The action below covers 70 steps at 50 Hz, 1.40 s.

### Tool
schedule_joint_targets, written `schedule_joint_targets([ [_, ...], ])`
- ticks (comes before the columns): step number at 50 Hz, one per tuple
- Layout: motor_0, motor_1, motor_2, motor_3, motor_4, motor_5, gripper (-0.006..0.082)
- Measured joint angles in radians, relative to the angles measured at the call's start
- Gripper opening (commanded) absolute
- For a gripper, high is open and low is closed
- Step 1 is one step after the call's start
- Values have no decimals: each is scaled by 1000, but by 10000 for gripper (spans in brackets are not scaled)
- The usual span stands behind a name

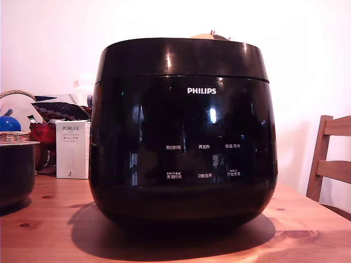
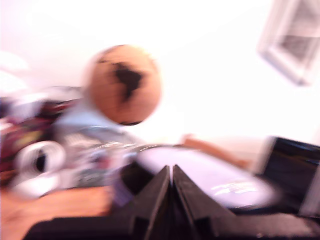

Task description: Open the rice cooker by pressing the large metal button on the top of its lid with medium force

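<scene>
On a knotty wooden table (image 1: pixel 307 230), the rice cooker (image 1: pixel 182 142) is seen head-on in the exterior view, standing close to the near edge and filling most of the frame. It is a glossy black rounded appliance with a white PHILIPS logo and six small white labels on its front. The lid (image 1: pixel 181 56) is shut, its seam running unbroken across the body. The metal button on top cannot be seen from this low angle; only a pale sliver shows above the lid's rim.

In the blurred wrist view, the gripper (image 2: pixel 172 172) is shown with its two dark fingers drawn together, tips touching, nothing held between them. A pale glossy surface lies just beyond the tips; whether it is the lid's top cannot be told.

The press is judged not yet made. To be done well, the closed tips should be centred over the button and driven straight down, firmly but without shoving the cooker.

Further back, at the exterior view's left, a dark pot (image 1: pixel 16 172), a white carton (image 1: pixel 72 149) and a basket (image 1: pixel 19 118) are set; a wooden chair (image 1: pixel 329 164) stands at the right.
</scene>
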Motion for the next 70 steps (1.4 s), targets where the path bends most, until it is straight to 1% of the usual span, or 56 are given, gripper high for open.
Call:
schedule_joint_targets([
  [7, -62, 81, 128, -29, 70, -1, -24],
  [13, -117, 198, 201, -29, 98, 3, -24],
  [16, -142, 261, 226, -29, 100, 23, -24],
  [17, -151, 282, 233, -29, 100, 53, -24],
  [20, -177, 347, 260, -18, 99, 85, -24],
  [22, -196, 391, 280, -13, 95, 89, -24],
  [23, -204, 409, 289, -12, 91, 119, -24],
  [25, -225, 450, 312, -8, 79, 138, -24],
  [30, -283, 544, 358, 40, 59, 188, -24],
  [31, -294, 561, 365, 51, 47, 188, -23],
  [32, -309, 580, 372, 61, 41, 215, -23],
  [34, -337, 617, 386, 82, 22, 215, -23],
  [35, -354, 637, 393, 93, 14, 240, -23],
  [39, -418, 711, 415, 130, -27, 275, -24],
  [47, -544, 848, 426, 189, -112, 350, -24],
  [54, -640, 932, 456, 197, -195, 407, -24],
  [62, -701, 1025, 539, 195, -256, 467, -23],
  [70, -738, 1114, 608, 150, -338, 483, -23],
])
